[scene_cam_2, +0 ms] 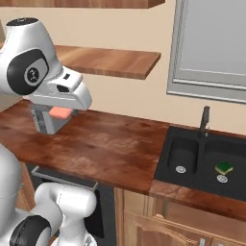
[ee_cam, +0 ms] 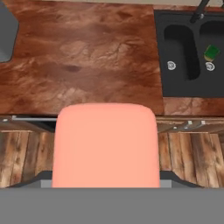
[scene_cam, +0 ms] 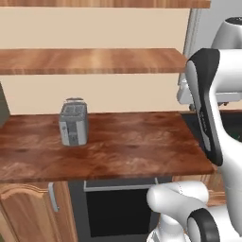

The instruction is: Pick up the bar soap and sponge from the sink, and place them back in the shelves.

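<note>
While the tool (scene_cam_2: 61, 115) grips the bar soap (scene_cam_2: 60, 113) in front of the counter (scene_cam_2: 110, 144), it looks rigid, light and slick (best pinched across its flat faces); the spongy sponge (scene_cam_2: 224, 168) lies in the sink (scene_cam_2: 163, 158), right.

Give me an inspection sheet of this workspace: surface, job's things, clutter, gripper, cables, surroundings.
Surface: brown wooden counter, with the black sink set in at its right end.
Job's things: soap held in the gripper, in front of the counter; sponge lies in the sink's large bowl near a drain; shelves on the wall above the counter, nothing seen on them.
Clutter: grey toaster upright on the counter.
Gripper: gripper shut on the soap, raised in front of the counter.
Cables: nothing seen.
Surroundings: dark faucet behind the sink, window above it, wooden cabinets below the counter.
</note>
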